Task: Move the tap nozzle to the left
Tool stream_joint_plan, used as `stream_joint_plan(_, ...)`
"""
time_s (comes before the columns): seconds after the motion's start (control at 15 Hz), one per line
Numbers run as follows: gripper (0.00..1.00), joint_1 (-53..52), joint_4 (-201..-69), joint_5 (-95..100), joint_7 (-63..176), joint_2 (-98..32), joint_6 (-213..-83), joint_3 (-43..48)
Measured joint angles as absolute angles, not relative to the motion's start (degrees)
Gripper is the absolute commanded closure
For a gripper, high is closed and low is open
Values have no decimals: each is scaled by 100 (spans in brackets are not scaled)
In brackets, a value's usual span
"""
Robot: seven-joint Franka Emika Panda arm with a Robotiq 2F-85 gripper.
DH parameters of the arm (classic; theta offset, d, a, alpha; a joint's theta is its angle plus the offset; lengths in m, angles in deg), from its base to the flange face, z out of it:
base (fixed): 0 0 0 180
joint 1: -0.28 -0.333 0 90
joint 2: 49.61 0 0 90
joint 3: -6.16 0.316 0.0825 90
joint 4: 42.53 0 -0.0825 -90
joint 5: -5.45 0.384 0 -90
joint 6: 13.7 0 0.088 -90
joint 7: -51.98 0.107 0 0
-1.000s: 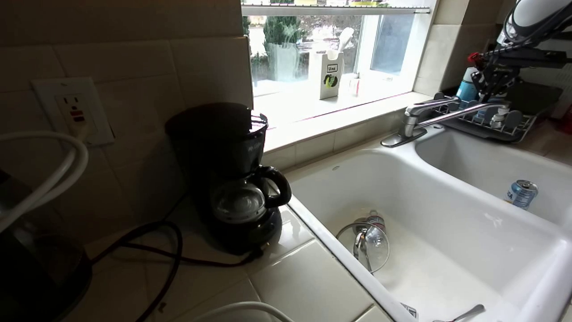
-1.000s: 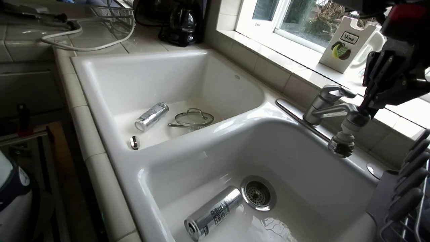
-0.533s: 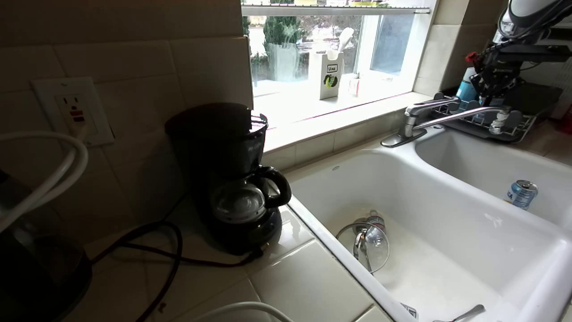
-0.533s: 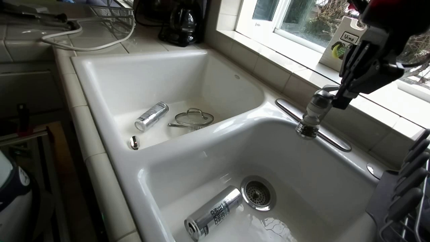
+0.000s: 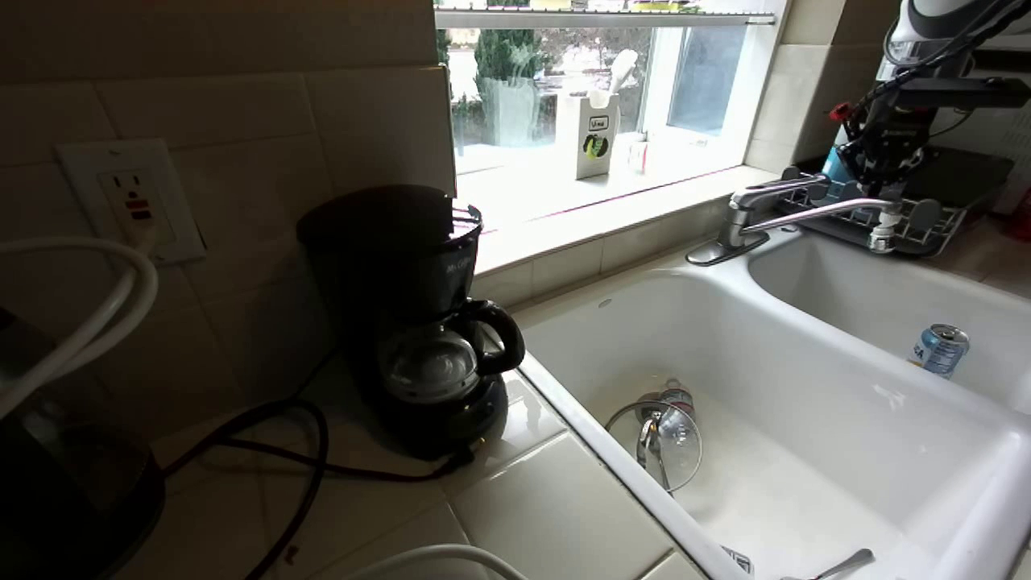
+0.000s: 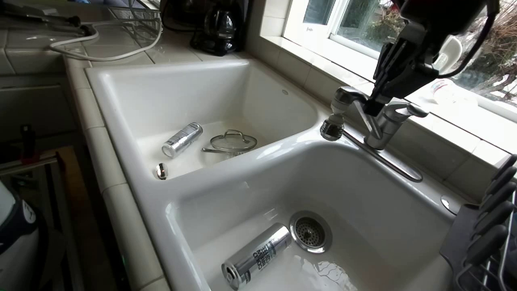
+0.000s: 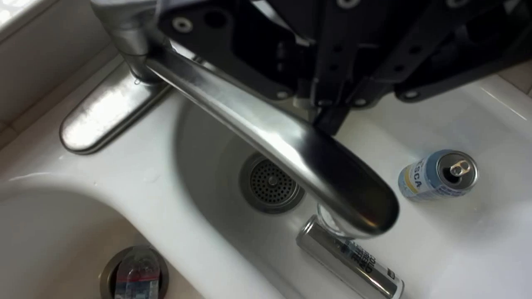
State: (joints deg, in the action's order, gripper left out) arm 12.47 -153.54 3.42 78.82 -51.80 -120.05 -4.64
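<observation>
Your claw point(image 7: 331, 120), narrow and empty, has the tap nozzle point(image 7: 274, 136) close alongside; push too high and its tips could skid over slick metal.

The tap nozzle point(image 7: 266, 128) is a long, slim, shiny silver spout with a rounded end, a bright streak along its top and a dark patch near the tip point(image 7: 370, 207). It juts from a chunkier silver base point(image 7: 129, 37), slopes upward in both exterior views, and then turns down in a whitish collar point(image 6: 336, 118) with a chrome fitting point(image 6: 332, 131) below. In the wrist view it stretches diagonally across the right-hand basin point(image 7: 199, 166), clear of its floor; the spot beneath the tip is hard to judge
</observation>
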Motion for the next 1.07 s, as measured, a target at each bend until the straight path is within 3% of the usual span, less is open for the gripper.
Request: stream_joint_plan(1.07,100,875,-15493,512,6357,-5323,-11780,-121)
